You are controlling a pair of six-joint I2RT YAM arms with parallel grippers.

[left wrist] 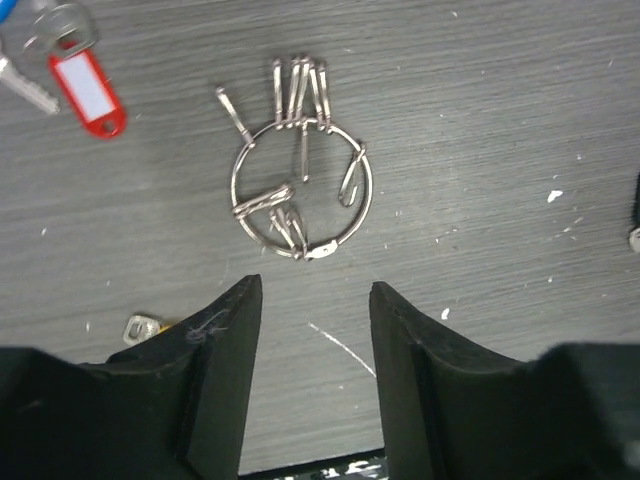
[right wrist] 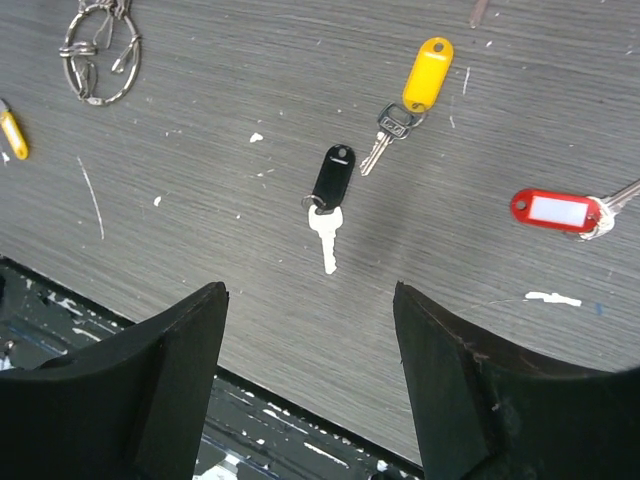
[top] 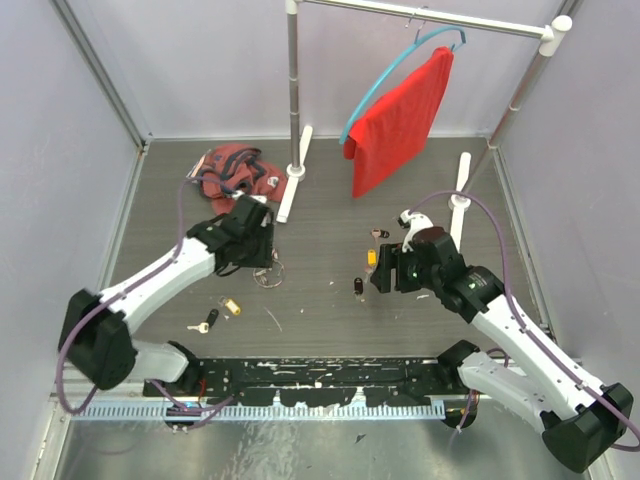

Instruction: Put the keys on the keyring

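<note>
- Left end effector (left wrist: 315, 295): jaws wide, empty, hovering just short of the keyring (left wrist: 369, 190). The keyring lies flat on the bench (left wrist: 500, 120) with several small wire clips hooked on it.
- Right end effector (right wrist: 308, 295): jaws wide, empty, above the black-tag key (right wrist: 330, 185). The yellow-tag key (right wrist: 420, 85) and red-tag key (right wrist: 555, 210) lie apart from it. No key is on the ring.
- Risk: the thin wire sits flush with the bench, so closing fingers may skate over it or push it away.
- Risk: the loose clips may snag or block the ring's split.
- Risk: a pinch on the tag alone lets the key swing and spoils alignment.
</note>
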